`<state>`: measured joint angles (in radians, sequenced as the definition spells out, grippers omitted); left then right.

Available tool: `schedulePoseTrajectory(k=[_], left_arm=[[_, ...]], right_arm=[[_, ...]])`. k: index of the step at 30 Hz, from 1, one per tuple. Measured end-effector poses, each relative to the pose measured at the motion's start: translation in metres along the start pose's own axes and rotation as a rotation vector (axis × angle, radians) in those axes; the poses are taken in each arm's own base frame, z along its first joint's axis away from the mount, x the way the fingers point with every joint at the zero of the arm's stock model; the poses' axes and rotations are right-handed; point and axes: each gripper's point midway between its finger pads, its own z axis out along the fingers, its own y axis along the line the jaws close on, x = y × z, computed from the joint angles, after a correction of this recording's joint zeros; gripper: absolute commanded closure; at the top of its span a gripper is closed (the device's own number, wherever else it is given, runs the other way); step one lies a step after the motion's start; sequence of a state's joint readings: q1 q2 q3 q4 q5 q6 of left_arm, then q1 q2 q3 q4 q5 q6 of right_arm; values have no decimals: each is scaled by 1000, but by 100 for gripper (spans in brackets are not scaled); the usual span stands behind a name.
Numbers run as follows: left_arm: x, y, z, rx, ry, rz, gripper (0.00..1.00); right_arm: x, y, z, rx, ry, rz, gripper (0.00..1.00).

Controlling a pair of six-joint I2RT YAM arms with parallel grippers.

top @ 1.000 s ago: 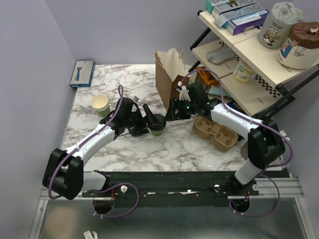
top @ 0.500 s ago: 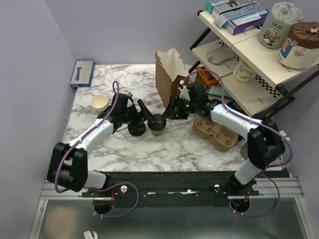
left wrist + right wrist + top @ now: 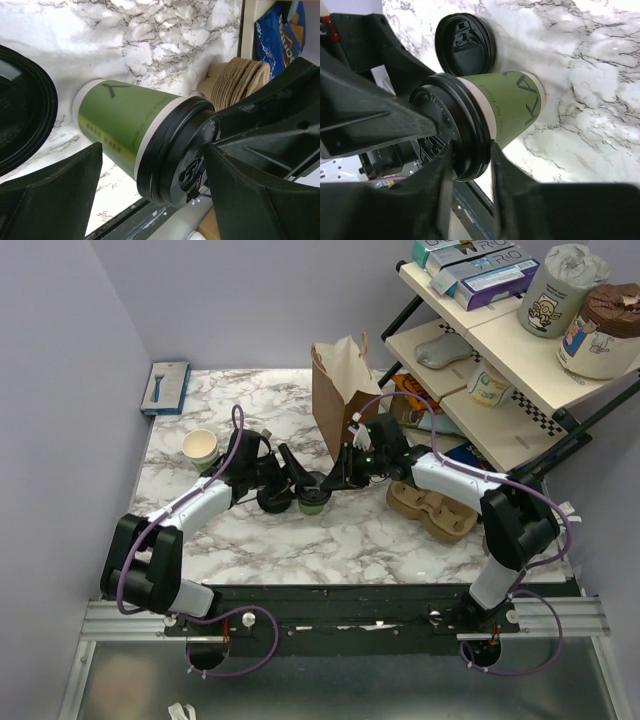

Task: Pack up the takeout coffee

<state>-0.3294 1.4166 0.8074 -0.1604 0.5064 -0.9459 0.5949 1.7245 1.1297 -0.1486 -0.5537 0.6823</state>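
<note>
While the left hand [image 3: 150, 152] gapes around the takeout coffee [image 3: 120, 117], right hand [image 3: 470, 155] pinching its lid [image 3: 451, 127]

Bare table [image 3: 340, 545] lies open before the takeout coffee [image 3: 314, 500]; loose lid [image 3: 273, 500], tray [image 3: 435, 510], perhaps bag [image 3: 335, 395] crowd it.

the takeout coffee [image 3: 314, 499] stands at the centre of the table [image 3: 350, 545], a loose lid [image 3: 273, 500] just left of it. the paper bag [image 3: 338, 390] stands behind, upper centre; the cup tray [image 3: 432, 508] lies to the right, an open cup [image 3: 200, 446] at upper left of the frame.
</note>
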Motion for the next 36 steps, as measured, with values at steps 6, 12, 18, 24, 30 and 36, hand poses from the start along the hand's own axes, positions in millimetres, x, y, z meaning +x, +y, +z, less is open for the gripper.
schedulePoseTrajectory(k=[6,12,18,24,30,36], left_arm=[[1,-1,5,33,16,-25,39],[0,-4,8,66,20,-27,48],[0,-3,9,69,22,-33,58],[0,-2,10,71,22,-40,56],[-1,-2,11,69,19,-49,57],[-2,-1,12,63,18,-62,60]], right_arm=[[1,0,1,-21,-4,18,72],[-4,-3,-1,-20,-18,21,81],[-5,-8,1,-18,-27,23,82],[-8,-13,2,-9,-30,14,92],[-10,-18,2,17,-55,-67,97],[-14,-21,9,-33,-60,-136,99]])
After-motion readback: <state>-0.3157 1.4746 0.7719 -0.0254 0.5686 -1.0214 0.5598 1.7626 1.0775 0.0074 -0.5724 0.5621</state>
